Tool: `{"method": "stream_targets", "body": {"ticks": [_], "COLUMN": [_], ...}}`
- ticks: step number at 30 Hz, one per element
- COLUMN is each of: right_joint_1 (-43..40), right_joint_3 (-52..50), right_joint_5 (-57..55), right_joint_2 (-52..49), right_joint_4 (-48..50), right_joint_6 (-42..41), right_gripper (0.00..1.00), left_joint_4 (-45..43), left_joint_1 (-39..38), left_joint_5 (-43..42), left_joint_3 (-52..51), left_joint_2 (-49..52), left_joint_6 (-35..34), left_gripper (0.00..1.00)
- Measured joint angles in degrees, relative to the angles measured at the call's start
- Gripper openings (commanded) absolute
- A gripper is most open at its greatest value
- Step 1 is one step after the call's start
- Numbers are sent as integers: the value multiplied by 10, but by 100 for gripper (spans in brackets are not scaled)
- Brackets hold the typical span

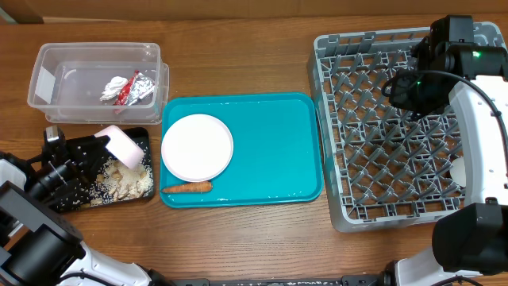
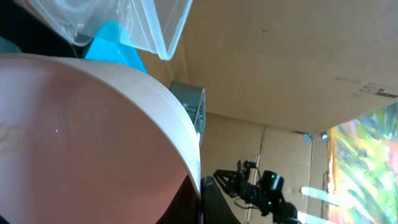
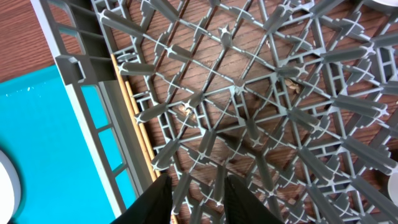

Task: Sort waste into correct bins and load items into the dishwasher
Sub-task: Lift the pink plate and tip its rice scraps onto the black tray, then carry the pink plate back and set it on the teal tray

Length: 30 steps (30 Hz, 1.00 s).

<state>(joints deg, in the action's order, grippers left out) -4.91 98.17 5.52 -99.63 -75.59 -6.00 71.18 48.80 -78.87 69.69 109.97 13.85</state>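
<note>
My left gripper (image 1: 107,144) is shut on the rim of the small pink bowl (image 1: 125,145), which is tipped over the black tray (image 1: 141,137). Beige rice scraps (image 1: 127,183) lie in that tray. In the left wrist view the bowl (image 2: 87,143) fills the left side, its rim pinched at my gripper (image 2: 202,200). The clear tub (image 1: 48,83) holds the white tissue (image 1: 115,86) and the foil wrapper (image 1: 136,91). The white plate (image 1: 197,147) and the carrot (image 1: 187,188) sit on the teal tray (image 1: 270,151). My right gripper (image 3: 196,186) hangs open over the dish rack (image 1: 349,214), above its pegs. The chopsticks (image 3: 134,118) lie along the rack's left wall.
A white dish (image 1: 458,169) sits in the rack at the right, partly hidden by the right arm (image 1: 476,127). Bare wooden table (image 1: 254,246) runs along the front. A cardboard wall stands behind the table.
</note>
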Motion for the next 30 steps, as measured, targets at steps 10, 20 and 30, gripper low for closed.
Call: {"method": "stream_targets", "body": {"ticks": [10,20,30], "right_joint_1": [0,0,0], "right_joint_3": [0,0,0], "right_joint_5": [0,0,0], "right_joint_2": [0,0,0], "right_joint_4": [0,-3,6], "right_joint_6": [0,0,0], "right_gripper": [30,30,30], "left_joint_4": [18,54,30], "left_joint_1": [-1,-15,-152], "left_joint_5": [33,35,141], "left_joint_3": [0,0,66], "left_joint_2": [0,0,-49], "left_joint_6": [28,92,49], "left_gripper": [4,4,4]}}
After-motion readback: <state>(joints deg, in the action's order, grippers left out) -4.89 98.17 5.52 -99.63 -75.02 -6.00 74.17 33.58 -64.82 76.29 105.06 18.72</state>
